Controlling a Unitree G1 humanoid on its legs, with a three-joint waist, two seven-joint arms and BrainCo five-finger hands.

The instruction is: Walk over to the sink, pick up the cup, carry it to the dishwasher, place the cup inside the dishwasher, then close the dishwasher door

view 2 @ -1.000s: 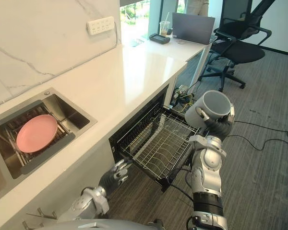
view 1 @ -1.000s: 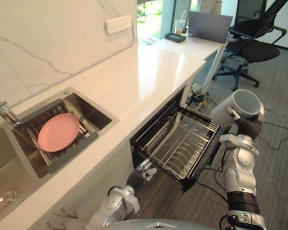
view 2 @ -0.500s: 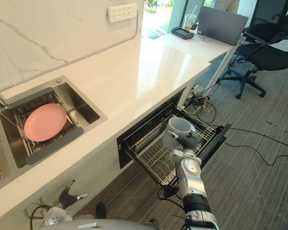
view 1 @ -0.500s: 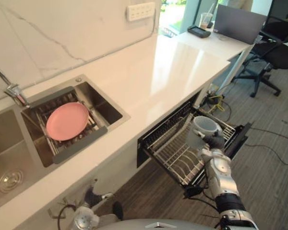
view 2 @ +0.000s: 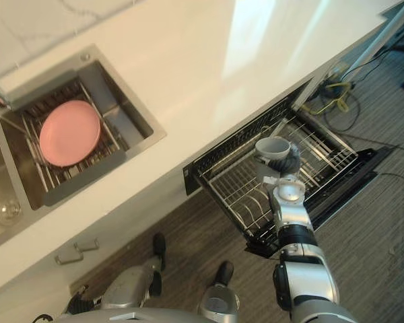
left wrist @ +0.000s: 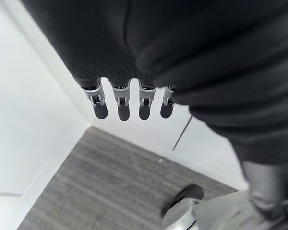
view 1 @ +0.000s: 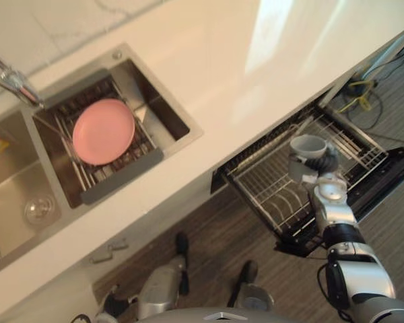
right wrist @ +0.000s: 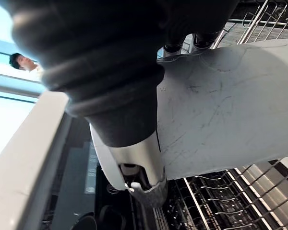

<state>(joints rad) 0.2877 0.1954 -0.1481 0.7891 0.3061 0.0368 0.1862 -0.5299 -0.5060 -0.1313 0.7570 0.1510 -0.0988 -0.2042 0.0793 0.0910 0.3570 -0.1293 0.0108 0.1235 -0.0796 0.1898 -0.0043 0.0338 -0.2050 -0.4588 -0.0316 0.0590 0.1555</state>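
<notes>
Right hand (view 1: 325,161), mid-right of frame, grips the cup (view 1: 304,151) above the dishwasher rack (view 1: 266,185); placing it and closing the door look left to do. Left hand (left wrist: 120,103) hangs slack.

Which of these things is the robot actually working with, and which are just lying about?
In the job: cup, held in the right robot hand; dishwasher rack under it; open dishwasher door.
Lying about: pink plate in the sink; faucet; yellow cables on the floor; left robot hand, idle.

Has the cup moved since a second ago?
Yes. The cup in the right robot hand has come from off to the side of the dishwasher rack to over it.
</notes>
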